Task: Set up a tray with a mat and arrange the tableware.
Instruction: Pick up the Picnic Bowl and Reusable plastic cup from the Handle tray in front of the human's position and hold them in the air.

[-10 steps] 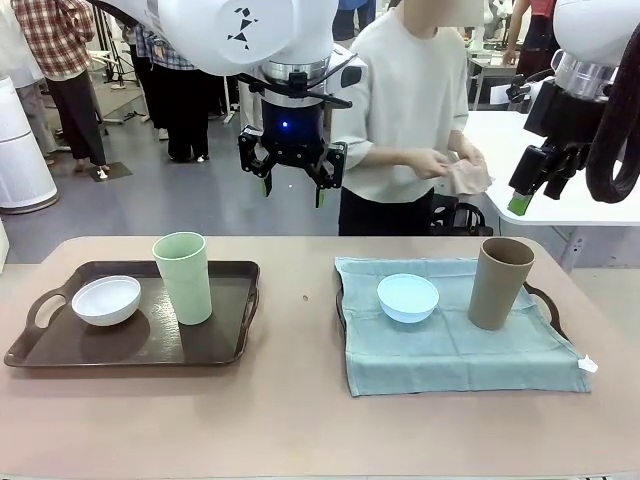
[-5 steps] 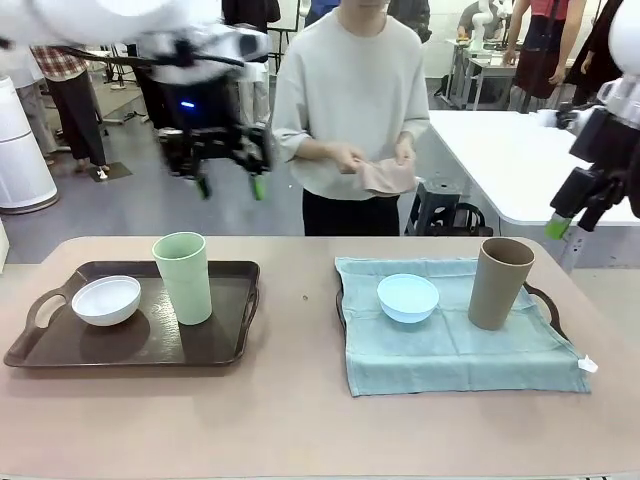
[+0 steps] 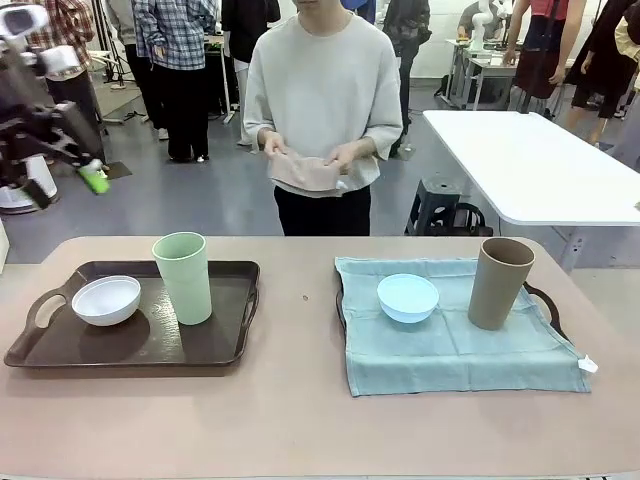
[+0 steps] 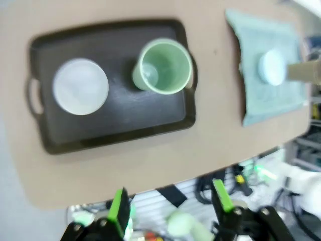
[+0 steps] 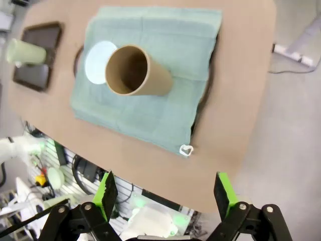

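1. Left tool (image 4: pixel 170 203): jaws wide apart, holding nothing, high above the bench (image 3: pixel 300 420). Right tool (image 5: pixel 165 195): likewise spread and empty.
2. Judged complete: the right tray (image 3: pixel 546 301) carries a teal mat (image 3: pixel 450 350), with the light blue bowl (image 3: pixel 408 297) and tan tumbler (image 3: pixel 500 283) standing on it, apart.
3. Outstanding: the left tray (image 3: pixel 225 350) has no mat. The white bowl (image 3: pixel 106 300) and pale green tumbler (image 3: pixel 183 278) stand on its bare surface, near each other.
4. A person at the far side holds a folded cloth (image 3: pixel 305 172), possibly the second mat.
5. Count: two trays, one mat laid, one cloth in hand, two bowls, two tumblers.
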`<state>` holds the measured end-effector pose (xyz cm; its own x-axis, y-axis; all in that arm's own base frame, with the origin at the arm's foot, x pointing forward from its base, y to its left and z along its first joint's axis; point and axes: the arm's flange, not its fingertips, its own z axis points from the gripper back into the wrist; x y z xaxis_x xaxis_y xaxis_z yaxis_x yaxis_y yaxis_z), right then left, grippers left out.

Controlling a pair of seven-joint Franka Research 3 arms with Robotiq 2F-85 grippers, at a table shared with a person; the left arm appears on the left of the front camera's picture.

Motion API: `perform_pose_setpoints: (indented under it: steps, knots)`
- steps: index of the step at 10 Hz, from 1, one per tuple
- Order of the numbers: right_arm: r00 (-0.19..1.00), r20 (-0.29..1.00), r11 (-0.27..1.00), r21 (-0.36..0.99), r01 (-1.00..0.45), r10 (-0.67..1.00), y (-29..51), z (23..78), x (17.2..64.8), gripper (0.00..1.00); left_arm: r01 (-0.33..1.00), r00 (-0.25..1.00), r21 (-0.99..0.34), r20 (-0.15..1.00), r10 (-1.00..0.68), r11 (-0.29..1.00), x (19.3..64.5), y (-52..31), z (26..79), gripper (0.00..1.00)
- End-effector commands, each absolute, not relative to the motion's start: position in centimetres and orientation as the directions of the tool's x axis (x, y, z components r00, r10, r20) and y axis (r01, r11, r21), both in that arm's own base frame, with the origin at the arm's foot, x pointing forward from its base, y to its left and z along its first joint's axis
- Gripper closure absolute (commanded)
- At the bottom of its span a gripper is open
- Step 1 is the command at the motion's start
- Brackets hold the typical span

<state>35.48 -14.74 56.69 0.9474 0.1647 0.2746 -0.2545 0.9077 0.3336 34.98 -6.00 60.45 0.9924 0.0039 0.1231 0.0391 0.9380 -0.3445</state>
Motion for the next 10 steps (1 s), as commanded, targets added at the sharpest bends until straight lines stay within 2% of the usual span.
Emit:
perform_pose_setpoints:
  steps: [1, 2, 3, 5, 6, 8, 10]
  knots:
    - [0.946, 0.317, 0.887, 0.414, -0.207, 0.073, -17.3, 55.8, 33.7, 0.00, 0.064, 0.979, -0.473, 0.201, 0.037, 0.879, 33.2, -2.6, 58.3, 0.14]
    - [0.948, 0.302, 0.908, 0.364, -0.208, 0.096, -16.8, 55.5, 34.1, 0.00, 0.058, 0.972, -0.451, 0.230, 0.053, 0.891, 33.5, -3.6, 58.0, 0.14]
    - [0.950, 0.293, 0.905, 0.368, -0.214, 0.105, -17.1, 56.8, 34.1, 0.00, 0.026, 0.989, -0.406, 0.146, 0.036, 0.913, 34.2, -3.2, 59.8, 0.14]
    - [0.952, 0.298, 0.907, 0.375, -0.191, 0.077, -18.4, 56.7, 33.5, 0.00, 0.022, 0.983, -0.437, 0.176, 0.061, 0.899, 33.5, -1.9, 59.0, 0.14]
    - [0.936, 0.346, 0.843, 0.482, -0.238, 0.066, -19.7, 57.2, 33.8, 0.00, -0.027, 0.982, -0.497, 0.148, 0.115, 0.867, 34.8, -0.4, 58.9, 0.14]
    - [0.934, 0.356, 0.725, 0.650, -0.228, -0.026, -24.6, 56.6, 32.8, 0.00, -0.062, 0.978, -0.638, 0.116, 0.175, 0.768, 34.0, 5.4, 58.4, 0.14]
    - [0.929, 0.362, 0.595, 0.764, -0.250, -0.073, -27.7, 55.6, 31.7, 0.00, -0.079, 0.970, -0.792, 0.079, 0.231, 0.605, 33.3, 12.0, 56.6, 0.14]
